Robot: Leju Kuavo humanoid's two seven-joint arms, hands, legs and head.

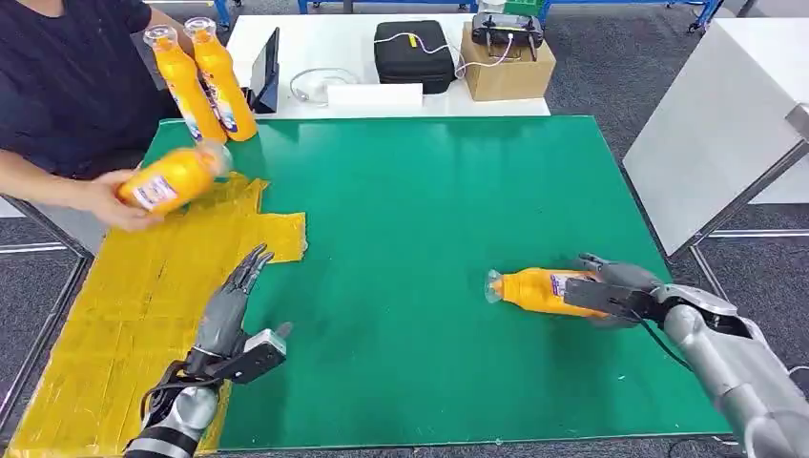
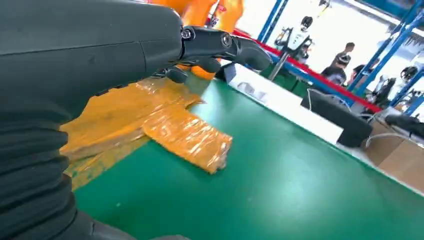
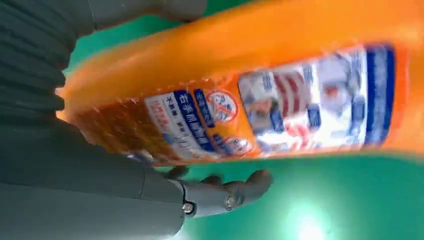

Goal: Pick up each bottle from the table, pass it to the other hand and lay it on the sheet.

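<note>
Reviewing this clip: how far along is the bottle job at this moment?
Done: nothing lies on the yellow sheet yet; a person's hand holds one orange bottle just above it. In hand: the right hand grips a lying bottle on the green table. Left: passing it to the open left hand, laying it down.

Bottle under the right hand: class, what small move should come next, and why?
Probably lift it just clear of the green table. The right hand already wraps the lying bottle, and the left hand waits open near the yellow sheet, ready to receive it.
</note>
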